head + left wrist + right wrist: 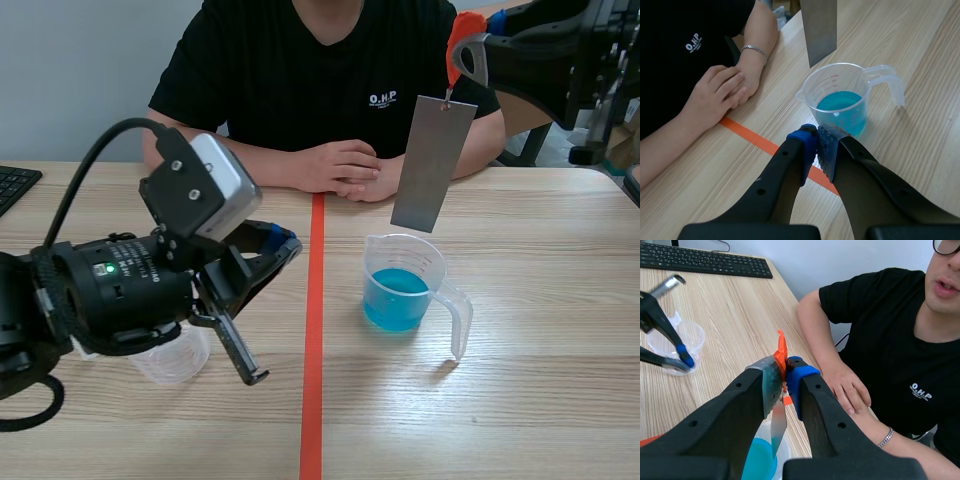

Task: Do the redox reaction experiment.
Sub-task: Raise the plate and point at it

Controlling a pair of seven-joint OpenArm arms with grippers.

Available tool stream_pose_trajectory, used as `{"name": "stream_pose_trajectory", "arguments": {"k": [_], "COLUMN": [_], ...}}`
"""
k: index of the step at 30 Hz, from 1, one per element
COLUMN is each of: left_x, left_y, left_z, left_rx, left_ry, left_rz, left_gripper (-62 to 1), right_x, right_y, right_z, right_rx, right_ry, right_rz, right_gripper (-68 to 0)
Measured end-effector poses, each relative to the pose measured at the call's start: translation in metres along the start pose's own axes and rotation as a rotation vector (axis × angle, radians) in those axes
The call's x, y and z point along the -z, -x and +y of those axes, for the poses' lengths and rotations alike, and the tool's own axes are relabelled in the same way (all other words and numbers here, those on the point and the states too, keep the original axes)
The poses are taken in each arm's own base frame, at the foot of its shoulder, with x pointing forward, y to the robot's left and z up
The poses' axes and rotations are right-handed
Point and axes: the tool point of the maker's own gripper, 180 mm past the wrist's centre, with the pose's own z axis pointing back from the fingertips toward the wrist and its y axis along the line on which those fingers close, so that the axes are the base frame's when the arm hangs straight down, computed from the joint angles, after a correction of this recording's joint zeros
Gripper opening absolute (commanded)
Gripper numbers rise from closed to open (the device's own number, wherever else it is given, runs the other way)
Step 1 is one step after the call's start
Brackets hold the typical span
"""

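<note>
- The blue liquid (398, 298) is already in the clear measuring cup (430, 262), which stands on the worktop (540, 400) just right of the orange tape line (312, 380).
- The right claw (781, 375) is clenched on an orange clip (781, 351). The grey metal strip (433, 160) hangs from the clip, slightly tilted, above the cup.
- The strip's lower end sits close above the cup's rim. It looks not yet wetted, so I judge that the dipping is not done.
- What is left, as I read it, is to lower the strip into the liquid and let the reaction show.
- The left claw (818, 150) is clenched on nothing, its blue pads meeting. It hangs low, left of the tape, over a small empty clear cup (180, 360).
- Only the scene view shows the whole strip and the gap between its end and the rim.
- The left wrist view looks down into the cup. It shows the liquid filling only the lower part, the printed scale, and the handle turned away from the person's hands (715, 95).
- The right wrist view shows the grip on the clip from close by, and a keyboard (705, 260) at the far end of the worktop.
</note>
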Motion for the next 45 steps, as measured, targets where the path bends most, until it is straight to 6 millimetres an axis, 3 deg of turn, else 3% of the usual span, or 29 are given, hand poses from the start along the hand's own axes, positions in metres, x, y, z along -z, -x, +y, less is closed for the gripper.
{"name": "stream_pose_trajectory", "arguments": {"k": [7,11,18,28,45], "left_x": [0.030,0.047,0.070,0.097,0.110], "left_y": [0.023,0.017,0.010,-0.010,-0.003], "left_z": [0.006,0.011,-0.004,-0.007,-0.005], "left_rx": [0.004,0.015,0.026,0.030,0.041], "left_ry": [-0.030,-0.038,0.004,-0.004,-0.029], "left_rz": [0.050,0.036,0.023,-0.007,0.015], "left_gripper": [-56.3,-56.3,-56.3,-56.3,-56.3], "right_x": [0.000,0.000,0.000,0.000,0.000], "right_y": [0.000,0.000,0.000,0.000,0.000], "right_z": [0.000,0.000,0.000,0.000,0.000], "right_rx": [0.000,0.000,0.000,0.000,0.000], "right_ry": [0.000,0.000,0.000,0.000,0.000], "right_rz": [0.000,0.000,0.000,0.000,0.000], "right_gripper": [-65.8,-65.8,-65.8,-65.8,-65.8]}}
